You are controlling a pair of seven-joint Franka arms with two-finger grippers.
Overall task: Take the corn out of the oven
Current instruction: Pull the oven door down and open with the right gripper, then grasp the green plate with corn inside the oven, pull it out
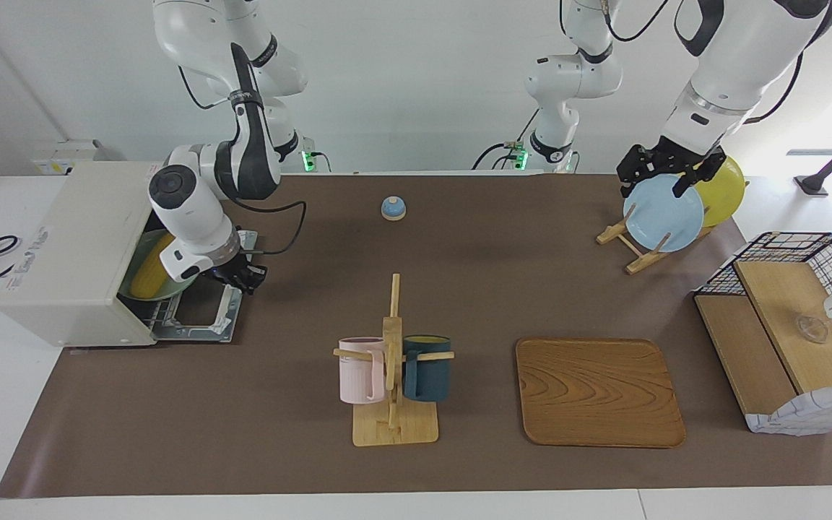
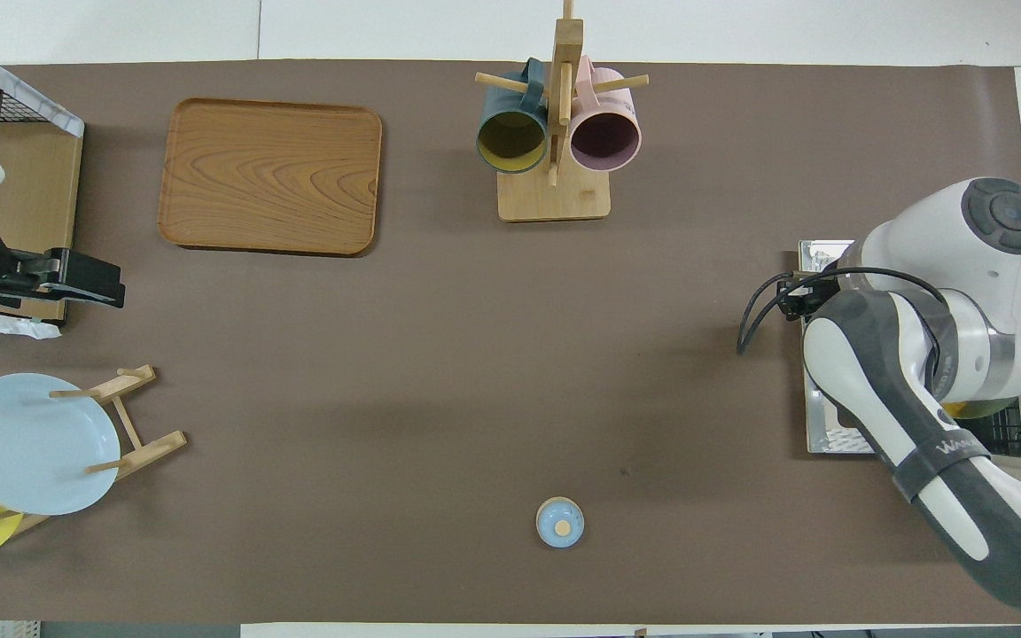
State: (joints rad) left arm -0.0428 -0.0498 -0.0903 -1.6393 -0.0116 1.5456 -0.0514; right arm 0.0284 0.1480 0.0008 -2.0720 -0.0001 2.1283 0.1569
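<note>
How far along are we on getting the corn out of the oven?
Done: the oven door lies dropped open on the table. In hand: the right gripper is over that open door, just outside the oven mouth, holding nothing. Left: the corn lies inside on a green plate, so reaching in, gripping it and bringing it out all remain. The left gripper waits, open, near the blue plate in its rack.

My right gripper (image 1: pixel 243 276) hung low, pointing down; I couldn't tell its fingers' state. My left gripper (image 1: pixel 665 173) waited, raised, fingers spread.
</note>
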